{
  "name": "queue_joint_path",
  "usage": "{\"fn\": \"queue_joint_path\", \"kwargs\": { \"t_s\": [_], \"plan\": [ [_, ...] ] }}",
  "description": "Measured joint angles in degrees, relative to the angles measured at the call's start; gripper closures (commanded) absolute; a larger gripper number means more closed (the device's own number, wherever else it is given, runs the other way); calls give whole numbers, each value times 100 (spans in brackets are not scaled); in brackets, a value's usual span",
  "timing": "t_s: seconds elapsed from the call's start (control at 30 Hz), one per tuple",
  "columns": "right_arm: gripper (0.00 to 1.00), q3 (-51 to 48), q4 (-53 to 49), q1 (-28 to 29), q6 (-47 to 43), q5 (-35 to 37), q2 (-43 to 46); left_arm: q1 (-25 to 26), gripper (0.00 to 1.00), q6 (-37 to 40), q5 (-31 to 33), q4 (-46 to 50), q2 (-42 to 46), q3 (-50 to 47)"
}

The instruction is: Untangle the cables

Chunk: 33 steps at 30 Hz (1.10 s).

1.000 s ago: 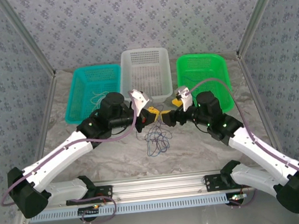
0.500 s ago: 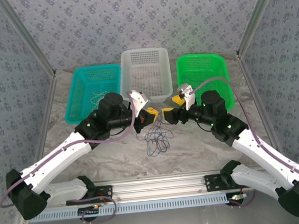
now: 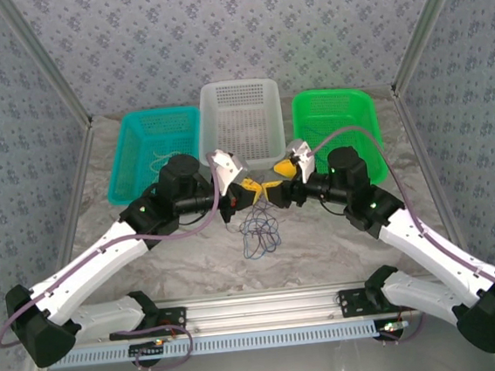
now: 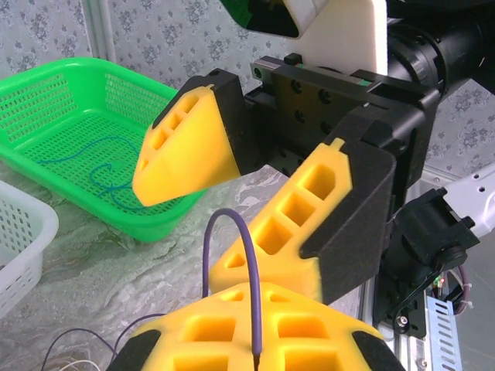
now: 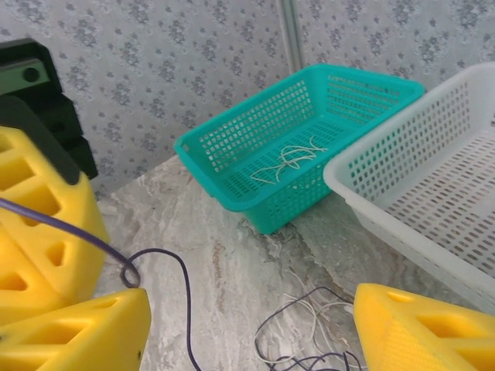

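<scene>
Top external shows my right claw (image 3: pixel 275 191), jaws apart but narrowing, has moved in beside my left claw (image 3: pixel 248 186), which pinches a purple cable (image 4: pixel 249 263) rising from the tangle (image 3: pixel 259 234) on the desk before the white basket (image 3: pixel 238 85), so a second grip seems imminent.

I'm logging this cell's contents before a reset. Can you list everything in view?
teal basket: one, teal, far left
white basket: one, white, far middle
green basket: one, green, far right
whitish cable: one, whitish, in teal basket
blue cable: one, blue, in green basket
tangled cables: one heap, purple and whitish, on the table
purple cable: one, purple, in left gripper
left gripper: one, yellow fingers, shut
right gripper: one, yellow fingers, open
</scene>
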State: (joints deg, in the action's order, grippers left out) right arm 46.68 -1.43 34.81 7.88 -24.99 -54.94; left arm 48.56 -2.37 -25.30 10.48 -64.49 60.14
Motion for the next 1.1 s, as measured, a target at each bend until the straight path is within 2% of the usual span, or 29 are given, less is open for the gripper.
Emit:
{"fn": "queue_joint_path", "kwargs": {
  "t_s": [0.17,0.47,0.7,1.1],
  "plan": [
    [28,0,-46,0,-26,-31,205,-31,100,-2,33,-15,0,-59],
    [22,7,-680,-101,-197,518,400,-313,100,-2,428,101,-118,52],
    [22,7,-870,-262,-280,778,400,-380,100,179,413,442,-734,1296],
    [22,-31,-1130,-492,-343,929,570,-1132,100,431,400,595,-1561,3104]
  ]
}}
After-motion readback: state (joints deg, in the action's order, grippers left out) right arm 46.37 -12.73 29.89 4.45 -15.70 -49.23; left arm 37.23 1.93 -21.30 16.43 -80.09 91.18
